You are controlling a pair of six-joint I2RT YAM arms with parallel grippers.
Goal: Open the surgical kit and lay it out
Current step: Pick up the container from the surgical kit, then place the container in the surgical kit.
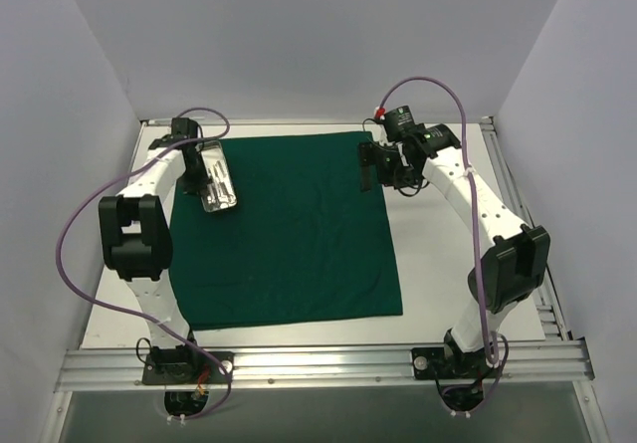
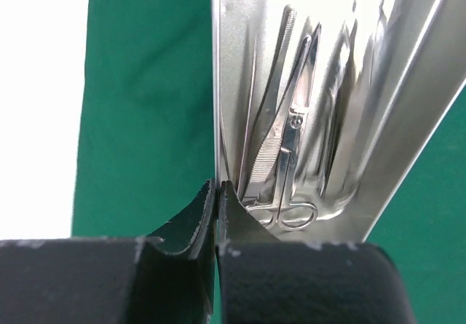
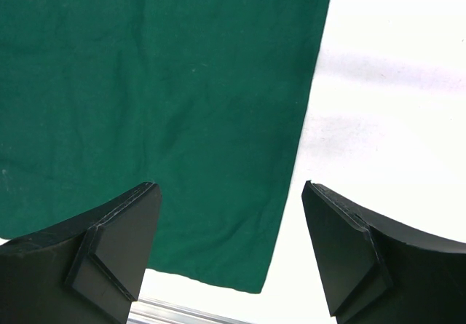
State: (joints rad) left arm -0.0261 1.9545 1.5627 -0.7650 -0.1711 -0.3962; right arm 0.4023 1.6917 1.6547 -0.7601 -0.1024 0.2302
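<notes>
The dark green cloth (image 1: 289,234) lies spread flat on the white table. My left gripper (image 1: 202,154) is shut on the long rim of the shiny metal tray (image 1: 218,180), over the cloth's far left edge. In the left wrist view the jaws (image 2: 217,193) pinch the tray's wall (image 2: 215,84). Scissors (image 2: 293,149) and ridged tweezers (image 2: 271,138) lie inside the tray with other slim steel tools. My right gripper (image 1: 383,169) is open and empty above the cloth's far right corner. In the right wrist view its gap (image 3: 229,193) straddles the cloth's edge (image 3: 306,135).
A bare white tabletop (image 1: 448,284) borders the cloth on the right. An aluminium frame rail (image 1: 318,363) runs along the near edge, with more rails at the right (image 1: 523,194) and far sides. White walls close in on three sides.
</notes>
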